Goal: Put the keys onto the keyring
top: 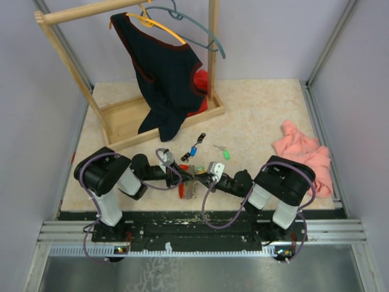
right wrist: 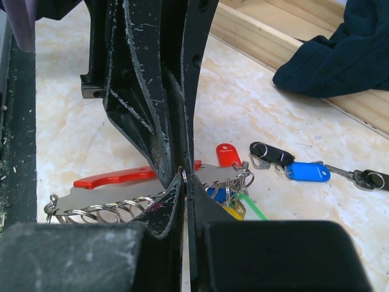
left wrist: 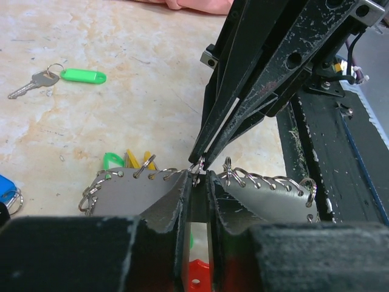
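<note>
The keyring (top: 183, 190), a grey metal plate (left wrist: 121, 193) with a red part (right wrist: 115, 177), is held up between the two arms, small split rings along its edge. Several keys hang from it, among them a red head (right wrist: 227, 154) and a yellow head (left wrist: 131, 159). My left gripper (left wrist: 199, 179) and right gripper (right wrist: 186, 182) meet tip to tip at one split ring on the plate's edge, the right shut on it, the left still closing. Loose on the table lie a green key (left wrist: 84, 76), a blue key (right wrist: 307, 172) and a black-headed key (right wrist: 273, 153).
A wooden rack (top: 159, 114) with a dark garment (top: 167, 73) on a hanger stands at the back left. A pink cloth (top: 304, 155) lies at the right. The black rail (left wrist: 340, 152) of the table's near edge runs just in front of the grippers.
</note>
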